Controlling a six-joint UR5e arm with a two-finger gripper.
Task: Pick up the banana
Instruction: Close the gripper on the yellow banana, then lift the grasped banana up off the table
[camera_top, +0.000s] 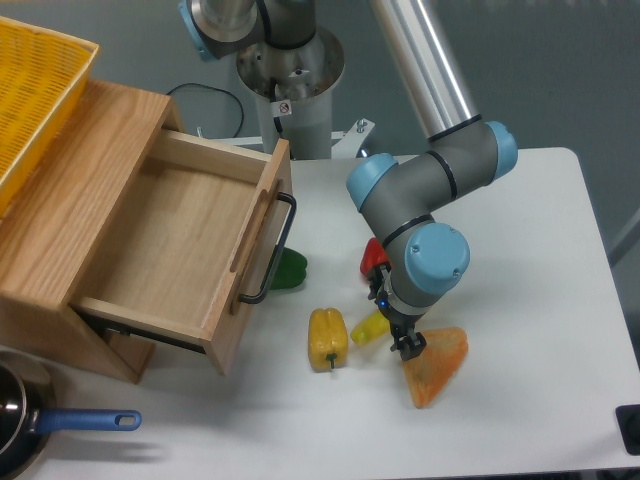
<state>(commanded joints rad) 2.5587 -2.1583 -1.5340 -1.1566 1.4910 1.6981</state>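
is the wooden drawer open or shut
Open: the light wooden drawer is pulled well out of its cabinet, its bare inside showing, with the black handle facing the white table.

A small round red-and-white prohibition-style sticker (284, 107) sits on the robot's grey base column (300, 110), upper middle of frame; no words are legible.

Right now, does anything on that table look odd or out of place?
Only the wooden drawer, pulled wide open with nothing visible inside. The banana lies mostly in view just left of the pincer. Nothing looks spilled or broken.
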